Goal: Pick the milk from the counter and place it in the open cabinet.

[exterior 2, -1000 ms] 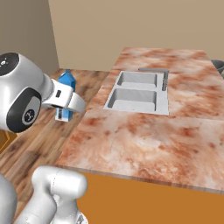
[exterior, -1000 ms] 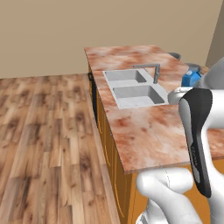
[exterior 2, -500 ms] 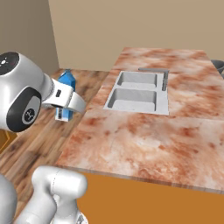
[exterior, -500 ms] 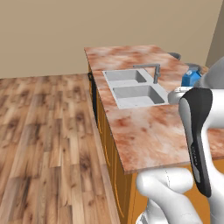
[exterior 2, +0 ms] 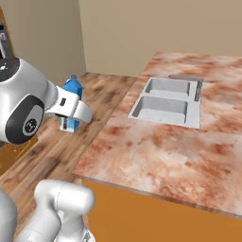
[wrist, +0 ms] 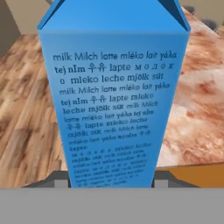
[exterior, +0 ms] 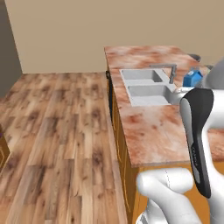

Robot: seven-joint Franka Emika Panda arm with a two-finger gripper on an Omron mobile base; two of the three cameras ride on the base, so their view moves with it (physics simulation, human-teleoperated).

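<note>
The milk (exterior 2: 72,90) is a slim blue carton with a gabled top, and it hangs upright in the air off the counter's left edge, above the wooden floor. My gripper (exterior 2: 71,113) is shut on its lower half. In the hand view the milk (wrist: 113,100) stands close up with printed words on its face, and my gripper (wrist: 111,181) holds its base from both sides. From the left base view the milk (exterior: 191,78) peeks out behind my arm. The counter (exterior: 153,127) is reddish-pink marbled stone. The open cabinet is out of view.
A grey double sink (exterior: 144,87) with a faucet (exterior: 173,72) is set into the counter. Orange fronts (exterior 2: 156,217) run below it. Wooden floor (exterior: 57,122) stretches to the left as far as a beige wall.
The whole scene has shifted a little to the right in both base views, so the base has moved. The milk stays in the gripper at the same place relative to the arm.
</note>
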